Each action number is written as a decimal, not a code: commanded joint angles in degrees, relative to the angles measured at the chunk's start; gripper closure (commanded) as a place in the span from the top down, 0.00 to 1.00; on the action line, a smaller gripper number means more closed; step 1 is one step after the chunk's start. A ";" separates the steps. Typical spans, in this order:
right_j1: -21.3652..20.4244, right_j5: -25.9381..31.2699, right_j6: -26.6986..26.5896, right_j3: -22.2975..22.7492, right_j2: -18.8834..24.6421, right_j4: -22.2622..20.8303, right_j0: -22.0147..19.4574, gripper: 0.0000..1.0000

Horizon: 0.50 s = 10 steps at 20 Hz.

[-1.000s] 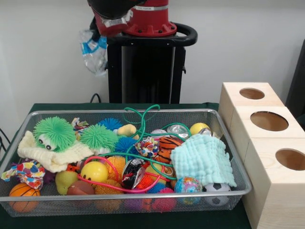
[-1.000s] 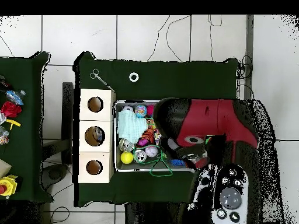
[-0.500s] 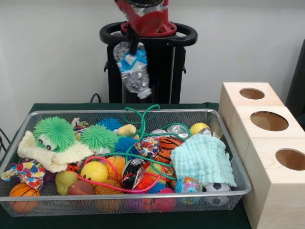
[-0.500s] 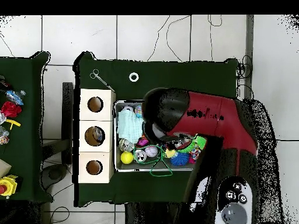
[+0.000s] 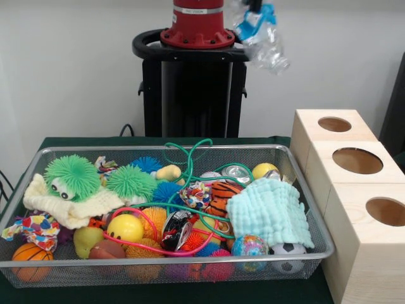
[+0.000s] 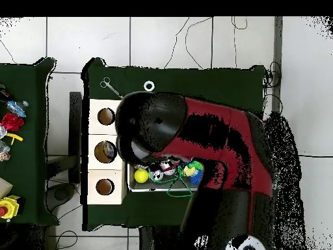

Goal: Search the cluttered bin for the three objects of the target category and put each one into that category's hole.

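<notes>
Transport phase, bottle in the air. The gripper [image 5: 254,5] shows only as dark tips at the upper edge of the front view. Its fingers are closed narrowly on the upper end of a crushed clear plastic bottle [image 5: 261,35] with a blue label, which hangs free below them. In the overhead view the red and black arm [image 6: 195,140] covers both the fingers and the bottle.

The bottle is clear of the wire bin [image 5: 158,150]. It hangs high above the bin, past the bin's middle towards the end where the wooden box [image 5: 354,253] stands. Its long axis is tilted, with the gripped end uppermost and the free end slanting down towards the box.

The governing relation is that all three holes lie lower than the bottle and further towards the box end of the surface. The middle hole is nearest the bottle. Which hole belongs to the bottle's category cannot be read here.

Judged requirement: the tilted axis should come nearer upright over the chosen opening, or the free end may catch the rim. The balls, cloths [image 5: 269,212] and cans [image 5: 235,172] remain in the bin.
</notes>
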 commanded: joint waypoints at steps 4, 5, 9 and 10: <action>5.44 -0.57 18.66 2.70 -1.02 4.07 2.65 0.00; 6.92 -2.13 19.52 2.39 -1.33 3.89 2.79 0.00; 10.41 -5.42 20.71 1.32 -2.42 3.82 2.90 0.00; 10.88 -5.92 21.06 1.14 -2.76 3.87 3.07 0.00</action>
